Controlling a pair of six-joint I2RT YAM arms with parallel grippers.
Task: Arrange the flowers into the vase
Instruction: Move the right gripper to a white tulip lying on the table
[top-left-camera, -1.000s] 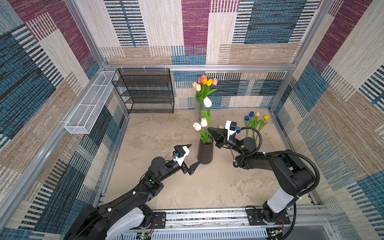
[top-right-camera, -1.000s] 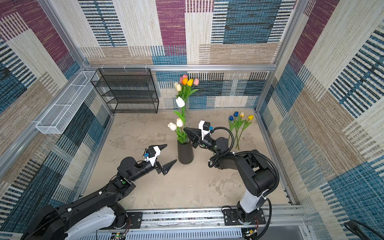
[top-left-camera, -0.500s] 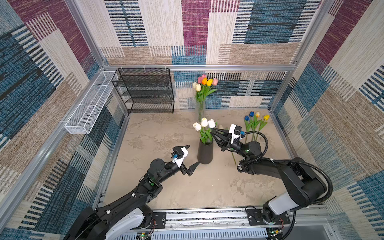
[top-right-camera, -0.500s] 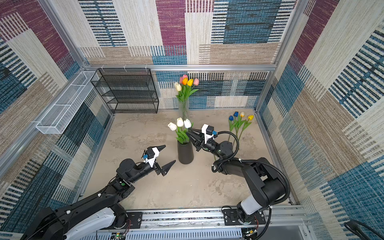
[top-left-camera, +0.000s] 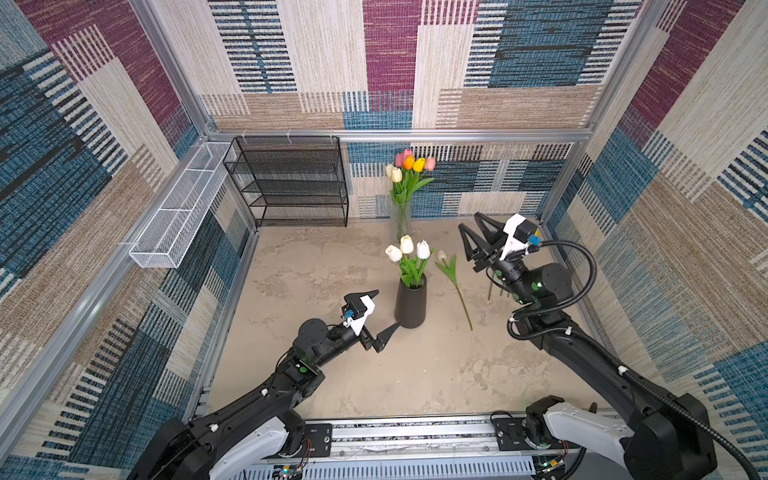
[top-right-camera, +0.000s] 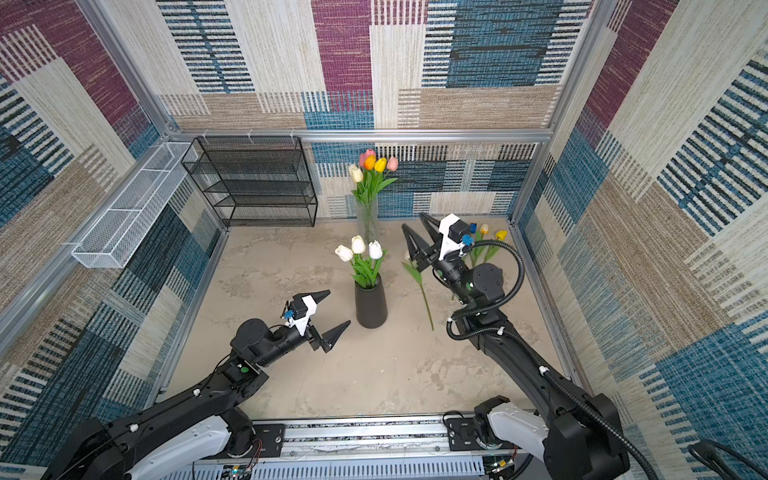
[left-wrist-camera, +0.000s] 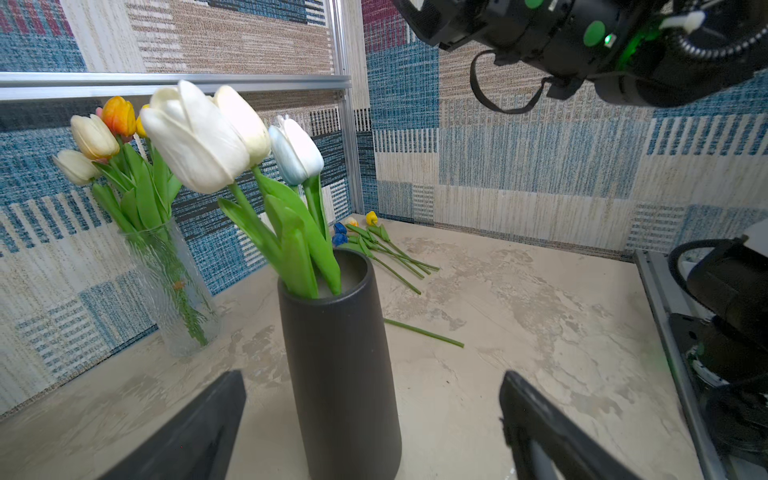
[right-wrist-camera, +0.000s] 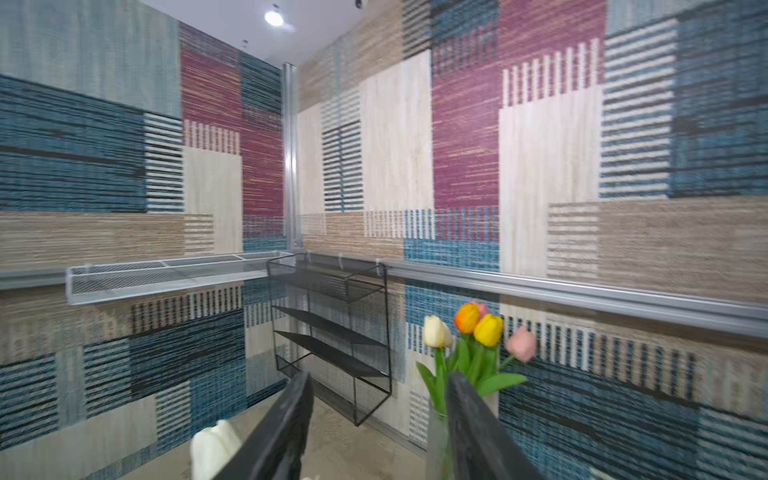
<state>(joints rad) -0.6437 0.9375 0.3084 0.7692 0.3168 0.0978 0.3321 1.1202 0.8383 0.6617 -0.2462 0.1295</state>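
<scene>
**Right gripper lets go; third white tulip in the vase**

The right gripper (top-left-camera: 468, 220) has drawn back and up from the black vase (top-left-camera: 410, 305). Its jaws are now parted and empty. The tulip it carried stands in that vase, making three white tulips (top-left-camera: 406, 245) there. The left gripper (top-left-camera: 387, 307) hovers spread wide, holding nothing, with the vase just ahead of it. One loose tulip (top-left-camera: 453, 274) lies on the tabletop (top-left-camera: 415, 374) between the vase and the right gripper. A pile of four tulips (left-wrist-camera: 386, 249) lies below and behind that gripper. Beyond it, a glass vase (top-left-camera: 401, 216) holds six tulips (top-left-camera: 409, 164).

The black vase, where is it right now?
In both top views the black vase stands mid-table, just right of the left gripper, with a loose tulip lying on its right.
</scene>
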